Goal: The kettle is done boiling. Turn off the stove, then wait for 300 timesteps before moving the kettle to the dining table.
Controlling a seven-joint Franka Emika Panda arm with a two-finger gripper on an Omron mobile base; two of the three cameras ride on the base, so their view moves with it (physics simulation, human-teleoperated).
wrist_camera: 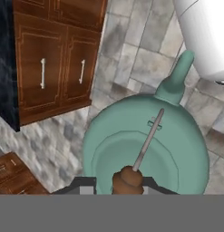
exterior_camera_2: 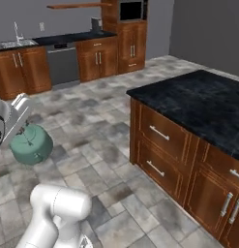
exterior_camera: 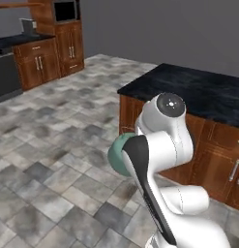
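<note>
The robot's gripper (exterior_camera_2: 25, 130) carries the teal kettle (exterior_camera_2: 31, 143) by its thin handle, jaws closed on it, over the tiled floor (exterior_camera_2: 92, 121) and left of the dining table (exterior_camera_2: 203, 104). The kettle must be clear of the black top before crossing, kept level. The table's near corner and drawers (exterior_camera_2: 159, 133) stand between; wall cabinets (exterior_camera_2: 99, 58) lie far behind.

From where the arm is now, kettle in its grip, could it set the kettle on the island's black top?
Probably yes. The kettle hangs over the tile floor beside the island, held at its handle by the gripper. The near corner of the top looks bare, and the kettle hangs at about its height or above it.
</note>
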